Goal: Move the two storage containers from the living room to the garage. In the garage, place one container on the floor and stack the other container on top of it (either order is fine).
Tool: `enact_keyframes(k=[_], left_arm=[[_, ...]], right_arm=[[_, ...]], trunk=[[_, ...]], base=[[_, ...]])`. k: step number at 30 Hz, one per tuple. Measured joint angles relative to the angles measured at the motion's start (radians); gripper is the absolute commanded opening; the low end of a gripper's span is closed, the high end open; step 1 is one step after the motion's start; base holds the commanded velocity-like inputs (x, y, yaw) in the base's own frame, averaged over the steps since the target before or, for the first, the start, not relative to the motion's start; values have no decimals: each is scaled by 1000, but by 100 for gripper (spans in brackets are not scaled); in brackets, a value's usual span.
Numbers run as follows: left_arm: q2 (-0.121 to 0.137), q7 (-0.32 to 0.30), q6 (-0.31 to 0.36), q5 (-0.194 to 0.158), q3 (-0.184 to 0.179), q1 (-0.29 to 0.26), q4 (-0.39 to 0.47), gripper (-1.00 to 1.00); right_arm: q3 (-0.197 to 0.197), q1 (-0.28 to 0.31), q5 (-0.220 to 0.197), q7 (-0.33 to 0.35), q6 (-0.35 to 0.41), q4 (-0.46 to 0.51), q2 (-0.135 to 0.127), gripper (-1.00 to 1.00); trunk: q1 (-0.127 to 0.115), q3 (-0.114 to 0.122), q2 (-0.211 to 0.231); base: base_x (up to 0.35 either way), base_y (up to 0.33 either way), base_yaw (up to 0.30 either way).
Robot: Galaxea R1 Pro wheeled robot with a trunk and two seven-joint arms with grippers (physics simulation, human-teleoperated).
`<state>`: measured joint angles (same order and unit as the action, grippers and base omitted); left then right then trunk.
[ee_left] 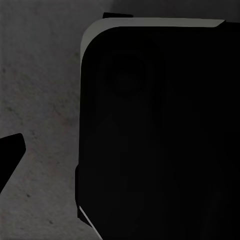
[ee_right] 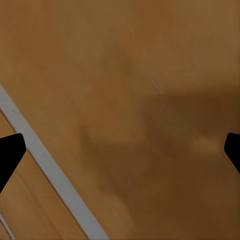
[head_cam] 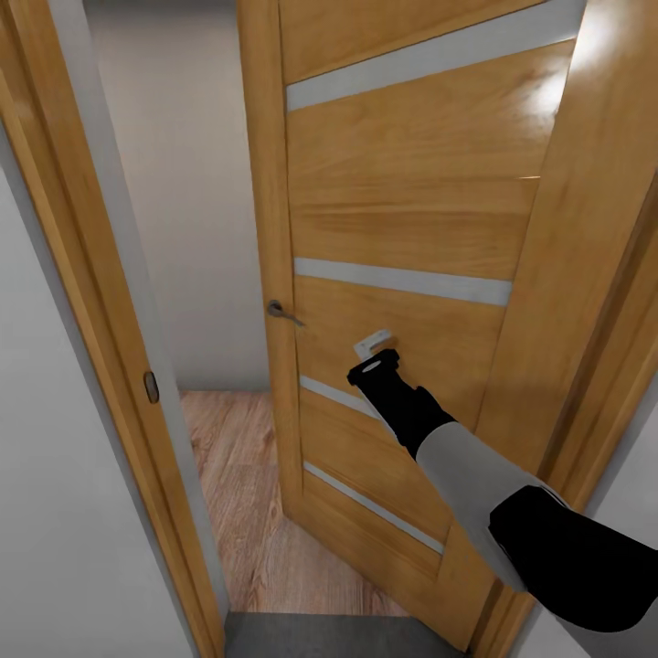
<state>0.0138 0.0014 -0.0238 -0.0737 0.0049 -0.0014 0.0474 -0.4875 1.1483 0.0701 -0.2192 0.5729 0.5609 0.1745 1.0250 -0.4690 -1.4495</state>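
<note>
— Door (head_cam: 402,228): cut by the top edge of the head view, right side lost behind the frame (head_cam: 585,274). Right arm (head_cam: 512,493) cropped at the lower right corner.

— Right gripper (ee_right: 120,150): just two dark tips at the left and right edges, rest out of the picture. Left wrist view: large black body (ee_left: 160,135), blurred, impossible to identify; grey floor (ee_left: 40,100) partly hidden behind it.

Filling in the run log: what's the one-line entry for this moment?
stage: at doorway | right gripper: open, against wooden door | door: partly open | beyond: wood plank floor | containers: none held
</note>
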Motion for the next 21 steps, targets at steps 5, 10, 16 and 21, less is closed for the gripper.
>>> enact_keyframes(k=[5,10,16,21], left_arm=[[0,0,0,0,0,0,0,100],[0,0,0,0,0,0,0,100],[-1,0,0,0,0,0,0,100],[-2,-2,0,1,-2,0,0,100]], right_arm=[[0,0,0,-1,2,-1,0,100],[1,0,-1,-1,-1,-10,0,100],[1,0,0,-2,1,-12,0,100],[1,1,1,-6,0,-12,0,100]], trunk=[[0,0,0],[0,0,0],[0,0,0],[0,0,0]], base=[[0,0,0],[0,0,0],[0,0,0],[26,0,0]])
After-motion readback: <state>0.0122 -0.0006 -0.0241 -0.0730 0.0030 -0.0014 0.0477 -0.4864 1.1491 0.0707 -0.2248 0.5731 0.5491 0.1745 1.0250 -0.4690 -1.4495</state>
